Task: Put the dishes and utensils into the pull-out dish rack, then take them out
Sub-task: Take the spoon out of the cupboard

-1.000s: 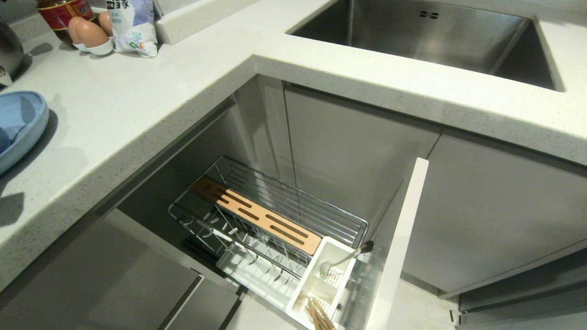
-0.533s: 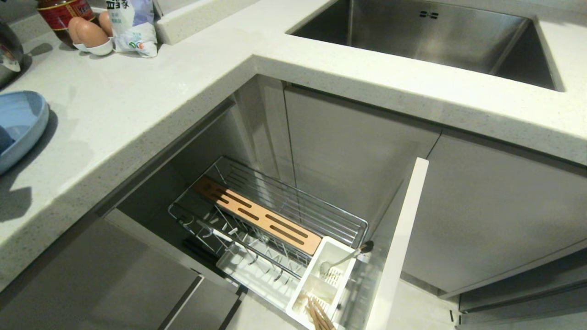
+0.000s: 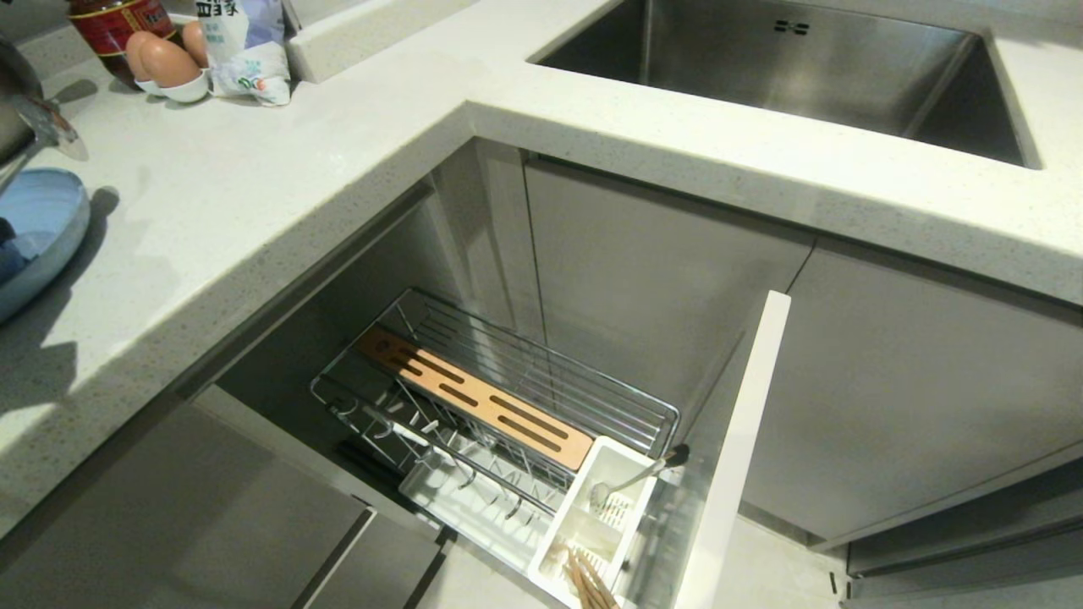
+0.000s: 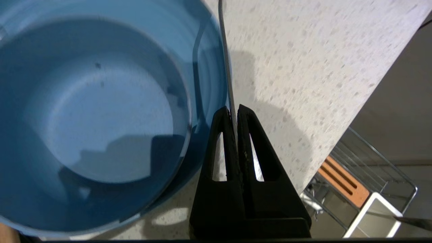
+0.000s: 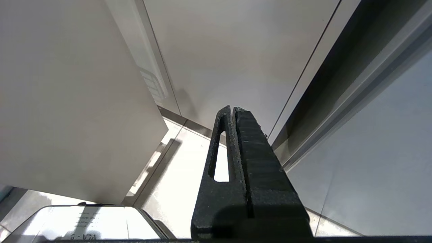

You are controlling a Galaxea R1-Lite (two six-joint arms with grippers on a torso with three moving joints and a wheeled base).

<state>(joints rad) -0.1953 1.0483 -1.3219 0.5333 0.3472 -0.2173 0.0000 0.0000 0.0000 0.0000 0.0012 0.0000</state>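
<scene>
My left gripper (image 4: 232, 108) is shut on the thin handle of a silver spoon (image 4: 224, 50), just beside a pale blue deep bowl (image 4: 94, 118) on the counter. A wider blue rim (image 4: 211, 67), seemingly the plate, shows round the bowl. In the head view the spoon's shiny end (image 3: 57, 134) pokes in at the far left above the blue dish (image 3: 38, 224). The pull-out dish rack (image 3: 508, 397) stands open below the counter. Its white caddy (image 3: 592, 516) holds wooden chopsticks (image 3: 592, 585) and another metal utensil (image 3: 634, 478). My right gripper (image 5: 233, 108) is shut and empty, parked low by the cabinet fronts.
The rack's tall front panel (image 3: 736, 457) stands on its right. A steel sink (image 3: 787, 68) lies at the back right. Eggs (image 3: 165, 63), a sauce jar (image 3: 114, 21) and a bag (image 3: 245, 46) stand at the counter's back left. A steel pot's edge (image 3: 10, 101) shows at far left.
The spoon's shiny end has come into the head view at the far left, moving right above the blue dish. The shadows on the counter have shifted. The rack is unchanged.
</scene>
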